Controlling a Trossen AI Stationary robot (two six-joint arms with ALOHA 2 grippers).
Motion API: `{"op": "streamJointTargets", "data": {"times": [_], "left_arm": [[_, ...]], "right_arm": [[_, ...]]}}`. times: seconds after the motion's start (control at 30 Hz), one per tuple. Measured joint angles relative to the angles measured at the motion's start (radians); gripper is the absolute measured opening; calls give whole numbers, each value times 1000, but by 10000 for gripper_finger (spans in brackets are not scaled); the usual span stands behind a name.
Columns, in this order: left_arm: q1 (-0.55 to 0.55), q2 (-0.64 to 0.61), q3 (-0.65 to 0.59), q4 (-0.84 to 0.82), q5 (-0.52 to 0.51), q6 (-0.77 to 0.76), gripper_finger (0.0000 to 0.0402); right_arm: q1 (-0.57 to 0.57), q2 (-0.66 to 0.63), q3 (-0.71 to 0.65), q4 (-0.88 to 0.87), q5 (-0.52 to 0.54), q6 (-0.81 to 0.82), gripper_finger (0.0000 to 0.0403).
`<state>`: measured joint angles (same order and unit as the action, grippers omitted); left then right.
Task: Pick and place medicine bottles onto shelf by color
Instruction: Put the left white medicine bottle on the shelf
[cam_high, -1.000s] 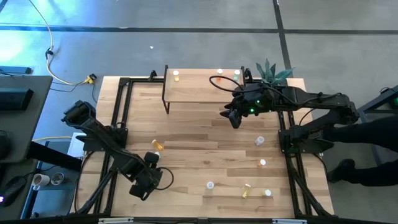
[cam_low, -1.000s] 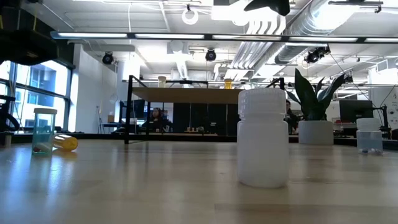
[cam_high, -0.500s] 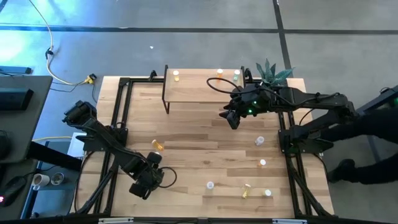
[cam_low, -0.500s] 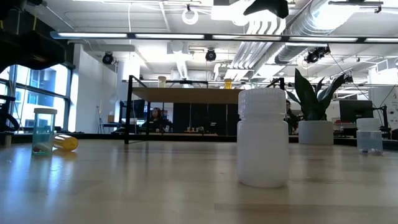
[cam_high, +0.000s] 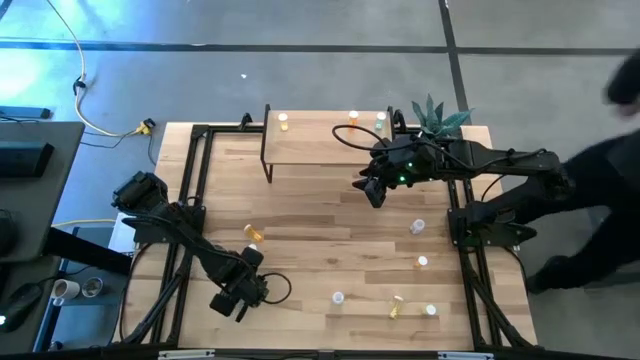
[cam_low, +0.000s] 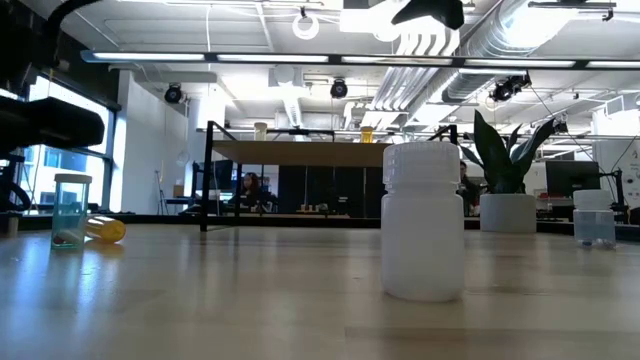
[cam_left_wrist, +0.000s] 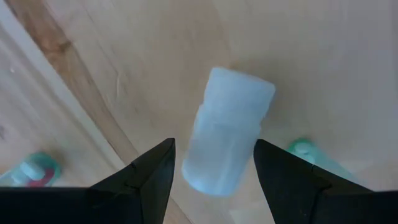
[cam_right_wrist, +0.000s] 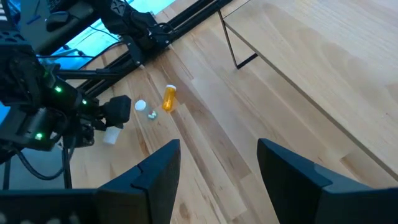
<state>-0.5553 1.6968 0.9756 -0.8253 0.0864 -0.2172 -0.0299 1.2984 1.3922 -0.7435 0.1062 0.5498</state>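
My left gripper hangs over the table's near left part and is part open over a pale whitish bottle; the bottle also shows under that gripper in the right wrist view. My right gripper is open and empty, just in front of the right end of the light-wood shelf. Three small bottles stand along the shelf's far edge. An orange bottle lies on its side on the table. White bottles and a yellow one are scattered on the table's near right part. My left gripper is not gripping the pale bottle's near end: its two fingers are apart, one on each side. The fingers come from above, pointing down. The bottle reaches away below them, a little tilted; whether its far end is on the table, I cannot tell.
Two teal-capped bottles are on the wood near my left gripper. A potted plant stands at the shelf's right end. Black frame rails run along both table sides. A white bottle stands close before the low camera. A person is beside the table's right edge.
My left arm has come lower and shifted slightly toward the table's right; its dark body now shows at the left of the low view. The person at the right has moved.
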Motion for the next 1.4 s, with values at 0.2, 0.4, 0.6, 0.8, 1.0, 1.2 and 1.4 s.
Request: {"op": "streamJointTargets", "data": {"times": [0.2,0.4,0.6,0.8,1.0,1.2,1.4], "left_arm": [[11,42,0,9,31,12,209],[13,43,0,17,47,11,174],[13,43,0,29,60,-6,123],[26,35,16,56,60,-50,133],[80,-10,63,71,51,-43,136],[183,-89,104,93,-7,1,139],[324,-171,130,114,-49,74,141]], "right_arm": [[0,0,0,0,0,18,205],[0,0,0,1,0,19,205],[0,0,0,1,0,19,205],[0,0,0,1,-1,19,205],[0,-1,0,8,-2,19,205],[-2,-1,0,9,-5,19,205],[-26,-1,0,14,-5,-56,205]]}}
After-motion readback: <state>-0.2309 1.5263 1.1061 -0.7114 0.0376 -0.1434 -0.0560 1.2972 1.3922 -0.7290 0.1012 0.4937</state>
